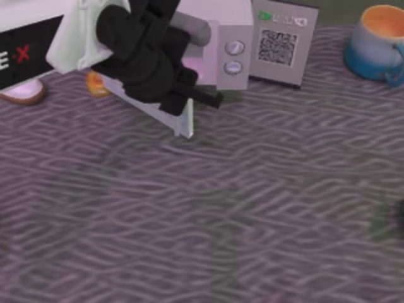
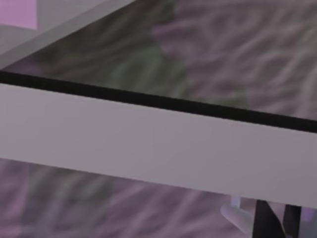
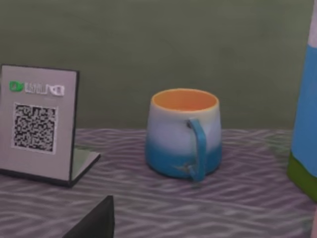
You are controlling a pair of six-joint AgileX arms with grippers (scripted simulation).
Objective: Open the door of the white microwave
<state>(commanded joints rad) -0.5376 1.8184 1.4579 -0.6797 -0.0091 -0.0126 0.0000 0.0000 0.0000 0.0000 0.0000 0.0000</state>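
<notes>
The microwave sits at the upper middle of the top view, its door swung out toward the lower left so its free edge ends near the frame's centre. The left gripper lies over that door near its outer edge, seemingly closed on it, though the fingers are mostly hidden. In the left wrist view the door's edge crosses the frame. Open cloth spreads below. Placard and mug stand to the right. The right arm is barely visible at the right edge; its claw's state cannot be told.
</notes>
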